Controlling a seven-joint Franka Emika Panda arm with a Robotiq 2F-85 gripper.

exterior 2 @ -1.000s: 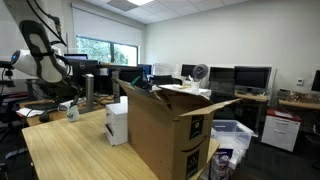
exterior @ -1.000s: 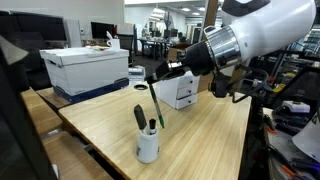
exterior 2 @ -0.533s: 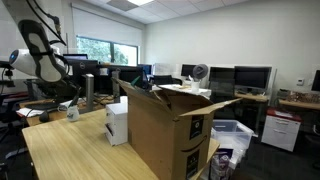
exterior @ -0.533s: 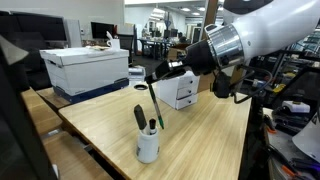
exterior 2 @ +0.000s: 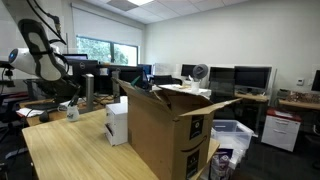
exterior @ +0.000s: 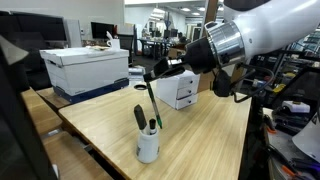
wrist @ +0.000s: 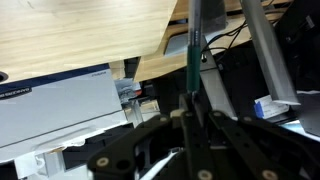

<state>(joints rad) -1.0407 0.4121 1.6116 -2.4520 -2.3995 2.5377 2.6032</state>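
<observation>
I grip a green marker (exterior: 153, 100) in my pincer (exterior: 158, 72) | tip at the white cup (exterior: 148, 148) mouth, beside the black marker (exterior: 139, 117) | grasp made, marker not released, I judge

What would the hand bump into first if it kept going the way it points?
Probably the white cup: the green pen in the hand hangs just over it; depth is unclear.

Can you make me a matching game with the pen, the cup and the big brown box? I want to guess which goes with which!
Things:
1. pen
2. cup
3. cardboard box

Descriptions:
A. brown, with its flaps open
B. white, standing on the table
C. green, pinched in the gripper

Pairs: 1-C, 2-B, 3-A
</observation>
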